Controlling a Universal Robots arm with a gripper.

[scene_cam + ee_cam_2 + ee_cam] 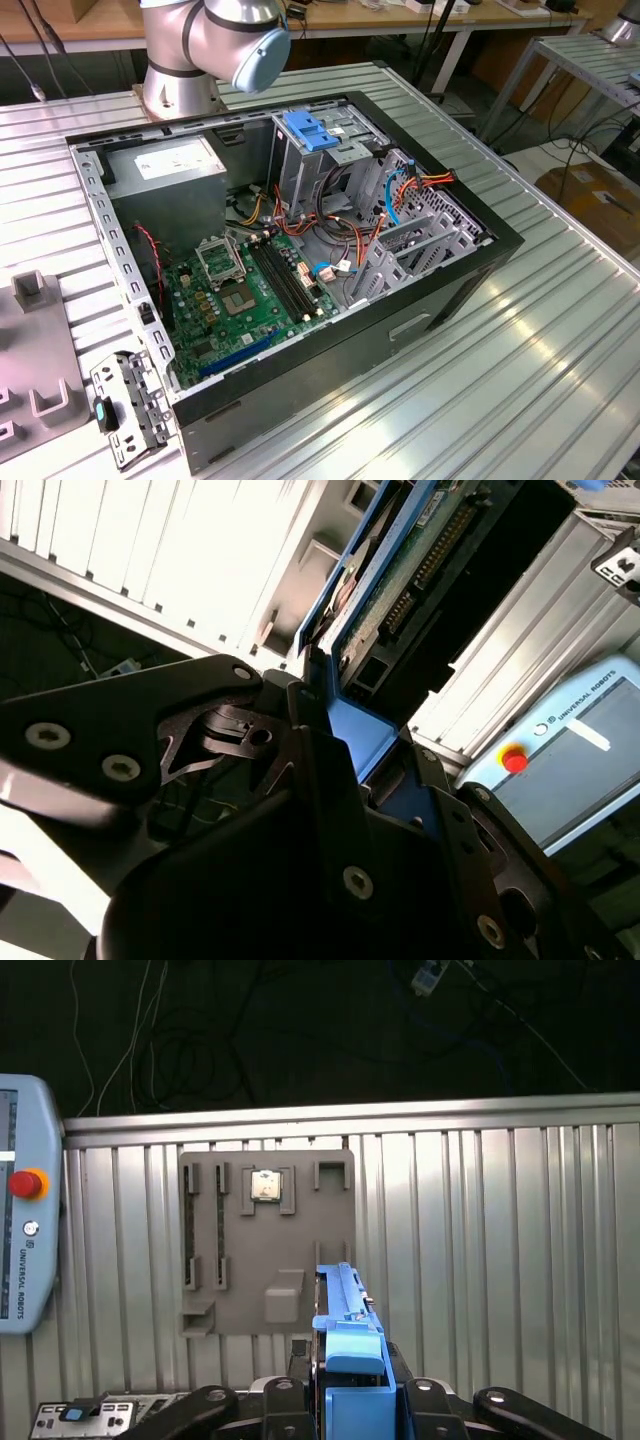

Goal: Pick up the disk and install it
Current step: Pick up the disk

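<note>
In both wrist views my gripper (347, 1405) is shut on the disk (343, 1345), and its black fingers (320, 750) clamp the blue carrier's end. The disk stands on edge above the slatted table, held clear of it. In the second wrist view the disk (400, 575) shows its dark body, its green circuit board and the blue rail along one edge. In the exterior view the open computer case (440, 290) lies on the table, with the arm's base and elbow (215, 40) behind it.
A grey fixture plate (265, 1250) with slots and a small chip lies on the table beyond the disk. A teach pendant (20, 1205) rests beside it. Inside the case stand a metal drive cage with a blue clip (312, 130), a motherboard (245, 290) and loose cables (400, 185).
</note>
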